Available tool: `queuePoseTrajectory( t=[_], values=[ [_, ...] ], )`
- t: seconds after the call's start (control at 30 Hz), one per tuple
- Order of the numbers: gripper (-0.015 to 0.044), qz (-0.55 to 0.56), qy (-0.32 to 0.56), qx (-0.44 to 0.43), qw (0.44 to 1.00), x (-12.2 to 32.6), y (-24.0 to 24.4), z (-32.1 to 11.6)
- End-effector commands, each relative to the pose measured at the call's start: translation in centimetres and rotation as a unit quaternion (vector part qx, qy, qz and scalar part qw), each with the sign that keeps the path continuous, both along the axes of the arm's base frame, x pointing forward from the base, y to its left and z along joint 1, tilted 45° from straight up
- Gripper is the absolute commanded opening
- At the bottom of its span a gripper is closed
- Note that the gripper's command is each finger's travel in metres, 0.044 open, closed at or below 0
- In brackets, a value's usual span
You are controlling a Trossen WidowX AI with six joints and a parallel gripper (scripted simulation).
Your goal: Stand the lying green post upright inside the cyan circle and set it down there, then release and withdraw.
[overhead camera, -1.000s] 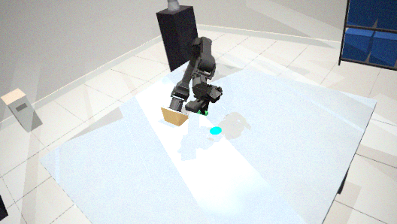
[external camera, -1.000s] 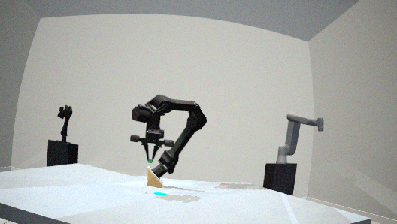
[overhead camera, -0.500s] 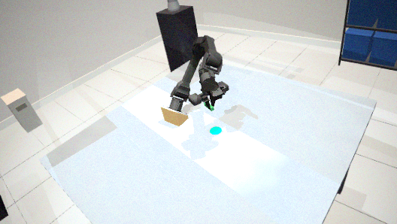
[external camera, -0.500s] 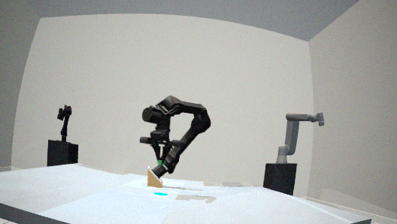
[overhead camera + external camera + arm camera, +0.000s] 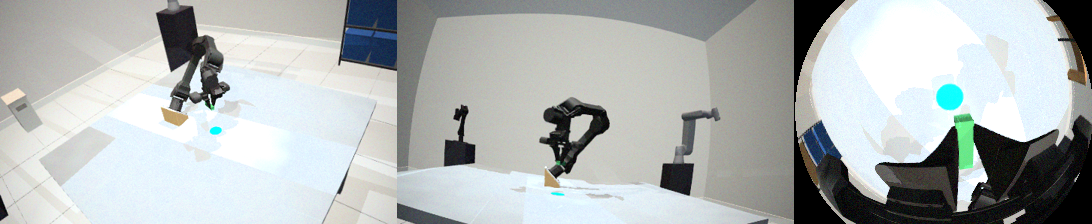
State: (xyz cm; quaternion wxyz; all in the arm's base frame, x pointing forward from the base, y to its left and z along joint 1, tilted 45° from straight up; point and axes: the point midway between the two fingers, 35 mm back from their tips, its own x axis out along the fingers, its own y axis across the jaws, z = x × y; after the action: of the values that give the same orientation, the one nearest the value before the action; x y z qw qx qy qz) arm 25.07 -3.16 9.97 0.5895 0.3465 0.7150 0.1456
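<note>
The green post is held in the air above the table. My gripper is shut on it. In the wrist view the post runs between the fingertips, one end face pointing toward the circle; the top and exterior views show only small parts of it, so its exact tilt is unclear. The cyan circle is flat on the table, with nothing on it. In the top view it lies below and slightly right of the gripper.
A tan wedge stands at the foot of my arm, left of the circle in the top view. Off the table are a dark pedestal, a grey bin and a rack with blue boxes.
</note>
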Motion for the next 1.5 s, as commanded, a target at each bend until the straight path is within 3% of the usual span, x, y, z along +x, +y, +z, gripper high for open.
queuePoseTrajectory(
  t=[0.0,1.47],
  values=[
    [0.0023,-0.001,-0.001,-0.010,1.000,-0.3,0.1,0.0],
    [0.0023,-0.025,-0.055,-0.129,0.990,-2.0,1.2,-0.3]
  ],
)
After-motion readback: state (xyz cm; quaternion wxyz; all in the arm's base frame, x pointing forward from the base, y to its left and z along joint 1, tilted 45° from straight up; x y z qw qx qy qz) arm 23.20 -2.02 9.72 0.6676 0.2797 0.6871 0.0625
